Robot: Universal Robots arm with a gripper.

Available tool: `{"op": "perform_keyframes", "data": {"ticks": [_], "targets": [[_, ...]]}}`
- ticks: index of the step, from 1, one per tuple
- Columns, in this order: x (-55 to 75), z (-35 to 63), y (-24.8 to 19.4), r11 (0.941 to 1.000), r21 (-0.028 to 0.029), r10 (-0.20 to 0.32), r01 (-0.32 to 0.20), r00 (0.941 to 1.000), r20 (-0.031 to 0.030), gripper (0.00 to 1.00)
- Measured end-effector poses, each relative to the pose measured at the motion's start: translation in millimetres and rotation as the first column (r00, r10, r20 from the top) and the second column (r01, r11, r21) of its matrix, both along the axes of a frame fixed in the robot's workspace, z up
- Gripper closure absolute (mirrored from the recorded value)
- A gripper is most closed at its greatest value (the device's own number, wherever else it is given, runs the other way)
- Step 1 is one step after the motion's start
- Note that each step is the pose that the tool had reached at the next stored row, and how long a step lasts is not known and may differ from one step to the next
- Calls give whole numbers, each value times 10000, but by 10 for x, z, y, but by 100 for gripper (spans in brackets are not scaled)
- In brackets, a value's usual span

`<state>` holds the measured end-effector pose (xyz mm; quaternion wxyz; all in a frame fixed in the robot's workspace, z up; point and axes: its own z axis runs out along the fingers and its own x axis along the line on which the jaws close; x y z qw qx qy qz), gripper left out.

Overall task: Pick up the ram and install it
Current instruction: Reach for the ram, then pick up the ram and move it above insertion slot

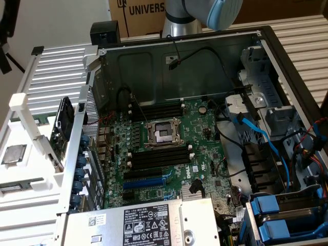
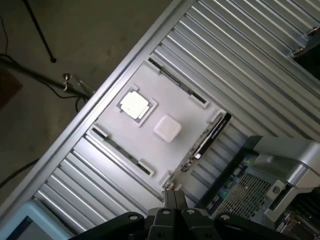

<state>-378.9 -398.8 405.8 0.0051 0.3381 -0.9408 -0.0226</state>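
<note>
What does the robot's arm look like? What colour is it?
The arm is a shiny silver-grey tube with a round light-blue cap on its joint. Its tool is black, built from chunky bars with round bolts.

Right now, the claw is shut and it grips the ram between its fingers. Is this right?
Not quite. The claw is shut, but it grips nothing; the ram sits on edge at the side of the white tray. The wrist view shows this.

Ribbed metal table point(image 2: 240, 60) carries white tray point(image 2: 170, 95), computer case point(image 1: 154, 66).
</note>
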Motion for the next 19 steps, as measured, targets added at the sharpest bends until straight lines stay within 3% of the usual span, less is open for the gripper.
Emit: {"op": "perform_keyframes", "data": {"ticks": [3, 19], "targets": [[-8, 0, 0, 9989, -2, 478, -478, 9989, -1, 90], [-12, 1, 0, 9988, -5, 499, -499, 9988, -1, 90]]}}
